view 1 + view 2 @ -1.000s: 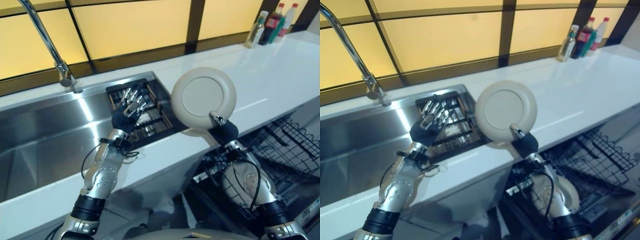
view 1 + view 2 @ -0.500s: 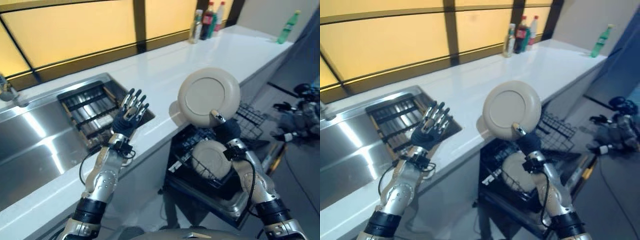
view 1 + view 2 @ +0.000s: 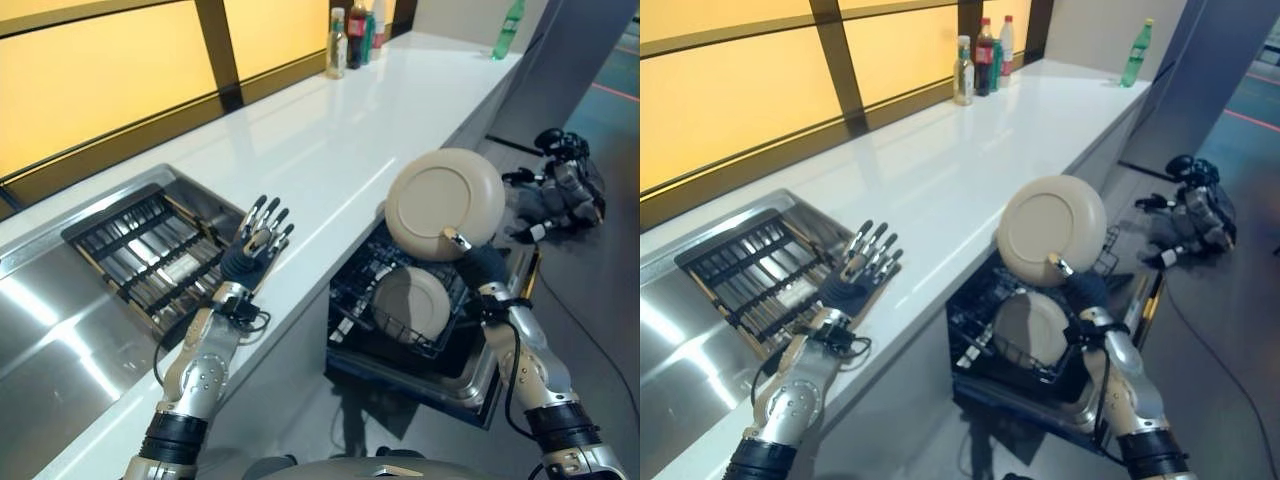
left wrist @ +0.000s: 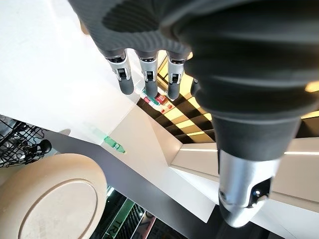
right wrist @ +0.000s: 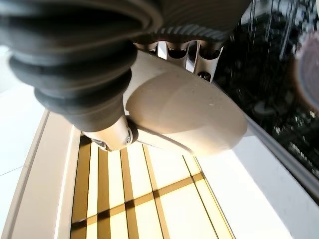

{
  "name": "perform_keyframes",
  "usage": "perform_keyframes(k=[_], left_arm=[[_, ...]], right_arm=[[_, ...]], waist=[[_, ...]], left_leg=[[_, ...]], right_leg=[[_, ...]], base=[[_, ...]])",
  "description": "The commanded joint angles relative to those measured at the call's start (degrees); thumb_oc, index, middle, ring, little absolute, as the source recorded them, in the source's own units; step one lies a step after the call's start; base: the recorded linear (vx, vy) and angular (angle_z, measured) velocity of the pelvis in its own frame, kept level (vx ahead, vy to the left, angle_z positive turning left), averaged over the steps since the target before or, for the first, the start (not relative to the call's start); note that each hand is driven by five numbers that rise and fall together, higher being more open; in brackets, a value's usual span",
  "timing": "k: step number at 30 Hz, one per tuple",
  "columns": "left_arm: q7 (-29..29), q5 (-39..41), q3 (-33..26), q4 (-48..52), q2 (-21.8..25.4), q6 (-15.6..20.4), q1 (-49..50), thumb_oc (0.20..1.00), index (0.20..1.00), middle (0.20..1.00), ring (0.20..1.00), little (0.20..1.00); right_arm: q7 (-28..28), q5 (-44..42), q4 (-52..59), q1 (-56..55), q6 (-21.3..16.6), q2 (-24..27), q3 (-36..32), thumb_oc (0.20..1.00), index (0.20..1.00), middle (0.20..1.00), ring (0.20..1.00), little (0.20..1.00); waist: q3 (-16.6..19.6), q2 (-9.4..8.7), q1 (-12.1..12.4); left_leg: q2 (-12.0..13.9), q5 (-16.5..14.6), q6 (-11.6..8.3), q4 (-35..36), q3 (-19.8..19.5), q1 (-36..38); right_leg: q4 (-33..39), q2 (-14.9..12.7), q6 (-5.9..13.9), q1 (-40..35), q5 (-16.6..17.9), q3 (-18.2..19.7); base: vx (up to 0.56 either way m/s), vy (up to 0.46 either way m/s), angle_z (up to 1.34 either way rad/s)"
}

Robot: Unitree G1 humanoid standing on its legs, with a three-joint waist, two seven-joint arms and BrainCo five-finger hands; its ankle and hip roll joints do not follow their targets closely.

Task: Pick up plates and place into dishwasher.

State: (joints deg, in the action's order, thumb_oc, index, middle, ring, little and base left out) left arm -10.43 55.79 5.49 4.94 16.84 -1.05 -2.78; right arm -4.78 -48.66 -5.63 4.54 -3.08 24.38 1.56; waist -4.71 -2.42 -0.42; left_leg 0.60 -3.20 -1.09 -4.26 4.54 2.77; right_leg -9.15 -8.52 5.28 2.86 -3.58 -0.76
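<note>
My right hand (image 3: 468,258) is raised in front of me, thumb and fingers pinched on the lower rim of a round beige ceramic plate (image 3: 445,204). The right wrist view shows the fingers curled over the plate's edge with the thumb on the other face. The plate stands nearly on edge, its recessed face towards me, rim up, tilted slightly to the left.

Key relation: the open black wire dishwasher rack (image 3: 372,282) lies directly below and a little left of the held plate, well apart from it as yet. A second beige plate (image 3: 411,303) already leans in that rack, just under my right wrist. My judgement is that the held plate needs to travel down and slightly left, kept on edge, into a slot beside the racked plate, without knocking it. The right hand is the nearer one, and it already has the load.

My left hand (image 3: 258,241) hovers over the near edge of the white countertop (image 3: 330,130), fingers straight and spread, holding nothing. Left of it is the stainless steel sink (image 3: 50,320) with a dark slatted drying rack (image 3: 140,250) in it. At the far end of the counter stand several bottles (image 3: 982,58).
</note>
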Motion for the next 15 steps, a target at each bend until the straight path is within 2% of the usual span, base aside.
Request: perform_keyframes(k=[1, 3, 5, 9, 11, 12, 15], left_arm=[[-2.6, -0.2, -1.8, 2.0, 1.6, 0.8, -0.2, 1.0, 1.0, 1.0, 1.0, 1.0], [-3.2, -0.1, -2.4, 2.0, 2.0, 0.3, 0.4, 1.0, 1.0, 1.0, 1.0, 1.0], [-4.7, -2.1, -1.8, 2.8, 2.4, -0.6, 0.5, 1.0, 1.0, 1.0, 1.0, 1.0], [-11.1, -4.4, 1.1, 4.6, 3.5, -1.7, 2.0, 1.0, 1.0, 1.0, 1.0, 1.0], [-17.3, -6.4, 4.6, 5.1, 4.5, -2.0, 2.4, 1.0, 1.0, 1.0, 1.0, 1.0], [-18.7, -6.5, 6.6, 5.7, 5.0, -2.1, 2.5, 1.0, 1.0, 1.0, 1.0, 1.0], [-24.2, -2.9, 12.8, 6.2, 5.8, -4.9, 2.3, 1.0, 1.0, 1.0, 1.0, 1.0]], right_arm=[[1.7, -5.8, -1.2, 4.6, -2.7, 0.2, -5.4, 0.2, 0.2, 0.2, 0.2, 0.2], [4.2, -10.3, -1.9, 5.1, -2.6, -1.8, -6.6, 0.2, 0.2, 0.2, 0.2, 0.2], [7.7, -11.2, -2.1, 5.6, -5.2, -3.6, -6.3, 0.2, 0.2, 0.2, 0.2, 0.2], [10.6, -15.4, -2.3, 4.7, -9.1, -6.5, -6.1, 0.2, 0.2, 0.2, 0.2, 0.2], [11.7, -16.1, -4.6, 5.1, -11.0, -7.9, -5.5, 0.2, 0.2, 0.2, 0.2, 0.2], [12.4, -16.1, -5.1, 5.2, -11.6, -8.3, -4.8, 0.2, 0.2, 0.2, 0.2, 0.2], [13.4, -15.5, -8.2, 6.1, -12.9, -8.4, -2.9, 0.2, 0.2, 0.2, 0.2, 0.2]], waist=[[0.5, -0.44, 0.5], [0.5, -0.14, 1.0], [0.7, -0.1, 1.9], [1.5, 0.21, 2.7], [1.9, 0.65, 2.6], [2.0, 0.89, 2.5], [2.2, 1.67, 1.8]], left_leg=[[0.2, -1.1, 2.5, -1.6, -1.2, -3.2], [2.1, -0.5, 1.92, -1.3, -1.2, -3.1], [2.8, 0.1, 1.46, -1.3, -1.9, -3.4], [3.4, 0.7, 1.02, -1.1, -2.5, -3.7], [3.6, 1.0, 0.79, -0.2, -2.3, -3.1], [3.7, 1.1, 0.74, 0.3, -2.2, -2.8], [4.1, 1.5, 0.55, 1.5, -1.1, -1.8]], right_leg=[[0.7, -3.8, 1.82, 0.2, 7.4, -2.1], [2.1, -2.7, 2.11, -0.7, 5.8, -2.6], [2.9, -2.2, 1.96, -1.8, 5.2, -3.8], [4.1, -1.7, 1.96, -3.1, 4.5, -5.4], [5.1, -1.8, 2.07, -4.0, 4.5, -5.7], [5.5, -1.9, 2.16, -4.3, 4.6, -5.7], [6.1, -2.3, 2.65, -4.5, 5.0, -5.8]], base=[[0.06, -0.232, -0.34], [0.06, -0.218, -0.33], [0.08, -0.201, -0.06], [0.06, -0.111, 0.13], [0.06, -0.051, 0.12], [0.05, -0.033, 0.07], [0.03, -0.014, 0.02]])
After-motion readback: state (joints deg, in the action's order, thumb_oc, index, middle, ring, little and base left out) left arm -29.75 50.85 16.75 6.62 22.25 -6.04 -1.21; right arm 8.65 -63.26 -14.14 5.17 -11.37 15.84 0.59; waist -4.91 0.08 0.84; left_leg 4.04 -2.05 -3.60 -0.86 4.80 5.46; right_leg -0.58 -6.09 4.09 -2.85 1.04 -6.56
